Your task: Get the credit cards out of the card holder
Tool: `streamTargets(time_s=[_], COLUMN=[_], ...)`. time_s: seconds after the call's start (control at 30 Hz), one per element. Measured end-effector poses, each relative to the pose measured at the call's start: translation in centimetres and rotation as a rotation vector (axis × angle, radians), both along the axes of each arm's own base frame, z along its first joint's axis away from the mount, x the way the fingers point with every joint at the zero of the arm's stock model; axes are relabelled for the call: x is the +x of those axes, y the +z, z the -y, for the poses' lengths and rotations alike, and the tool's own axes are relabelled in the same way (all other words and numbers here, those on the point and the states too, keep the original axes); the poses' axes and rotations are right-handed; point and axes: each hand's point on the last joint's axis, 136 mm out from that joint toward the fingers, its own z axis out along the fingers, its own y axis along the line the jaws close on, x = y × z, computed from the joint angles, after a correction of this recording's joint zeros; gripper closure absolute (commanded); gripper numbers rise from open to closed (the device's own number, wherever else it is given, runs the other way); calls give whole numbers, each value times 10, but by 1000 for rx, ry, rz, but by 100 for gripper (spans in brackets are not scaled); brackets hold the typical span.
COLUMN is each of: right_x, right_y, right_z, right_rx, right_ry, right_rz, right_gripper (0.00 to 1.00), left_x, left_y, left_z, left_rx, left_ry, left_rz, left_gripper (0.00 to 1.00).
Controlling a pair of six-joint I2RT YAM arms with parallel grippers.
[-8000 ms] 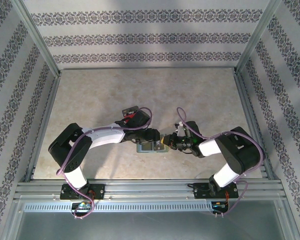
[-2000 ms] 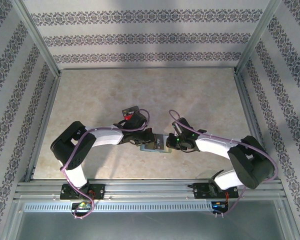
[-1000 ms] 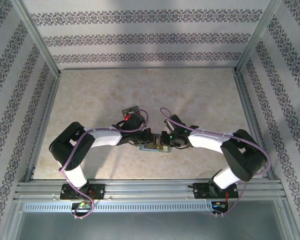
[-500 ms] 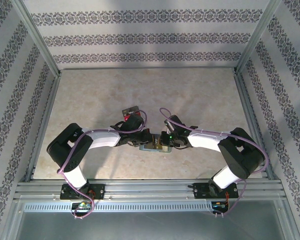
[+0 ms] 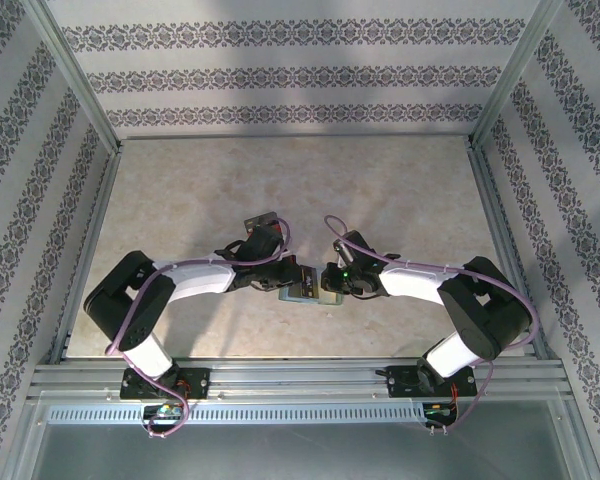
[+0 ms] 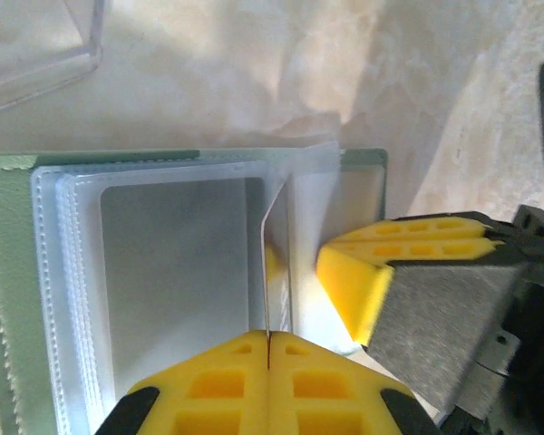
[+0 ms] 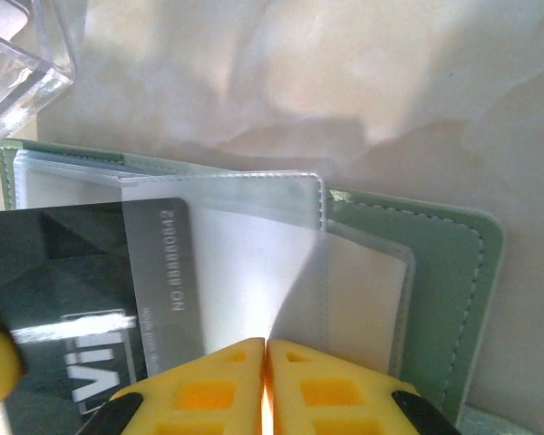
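Beige marbled tabletop point(image 5: 200, 200); pale teal soft two-panel card holder point(image 7: 435, 290) lies open mid-frame between both arms. Left gripper point(image 6: 267, 349) clamped on dark grey card. Right gripper point(image 7: 266, 362) looks clamped on clear plastic sleeve leaf point(image 7: 254, 236). Dark grey plastic credit card point(image 7: 63, 290) sits left of right jaws, still part-sleeved, nearer left arm.

Left pincer point(image 6: 268, 349) clamped closed, right pincer point(image 7: 266, 352) clamped closed, tips facing, close together

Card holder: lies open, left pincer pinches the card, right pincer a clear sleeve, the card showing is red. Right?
Not red: the right wrist view shows a dark grey card. The card holder lies open; left pincer pinches the card, right pincer a clear sleeve.
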Motion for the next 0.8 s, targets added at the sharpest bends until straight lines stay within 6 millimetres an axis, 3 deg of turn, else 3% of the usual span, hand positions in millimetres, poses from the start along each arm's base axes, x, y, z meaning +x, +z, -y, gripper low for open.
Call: streamTargets(time_s=[0.4, 0.8], right_x=[1, 0], right_y=[1, 4], right_z=[10, 43], right_rx=[-8, -83], right_ry=[-23, -68], right_rz=[-7, -5], right_gripper=[88, 86], left_x=[-3, 14], left_y=[41, 95], left_z=[-8, -25], left_rx=[51, 282], left_ry=[-96, -279], left_rz=[101, 320], left_gripper=[100, 100])
